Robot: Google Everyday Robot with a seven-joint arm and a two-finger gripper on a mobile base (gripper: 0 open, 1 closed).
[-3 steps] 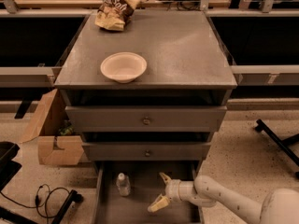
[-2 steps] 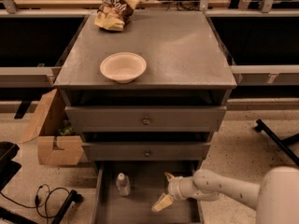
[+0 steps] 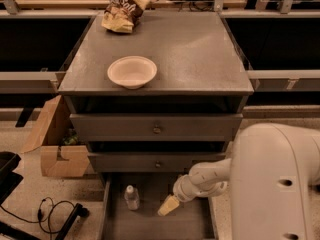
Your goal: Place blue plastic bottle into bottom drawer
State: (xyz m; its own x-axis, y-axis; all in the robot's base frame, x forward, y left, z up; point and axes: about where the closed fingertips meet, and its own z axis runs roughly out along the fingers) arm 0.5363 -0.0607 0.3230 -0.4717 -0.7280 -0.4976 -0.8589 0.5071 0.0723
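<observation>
- The gripper [image 3: 169, 205], fully open, hung inside the grey metal bottom drawer [image 3: 192, 226].
- The small clear blue plastic bottle [image 3: 132, 197] stood upright near it, apart; a sideways sweep could topple it.

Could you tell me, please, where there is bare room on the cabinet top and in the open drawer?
On the cabinet top, the right half, beyond the bowl and bag, is bare. In the drawer, the floor toward its front is bare; the gap between the bottle and the hand is narrow.
</observation>
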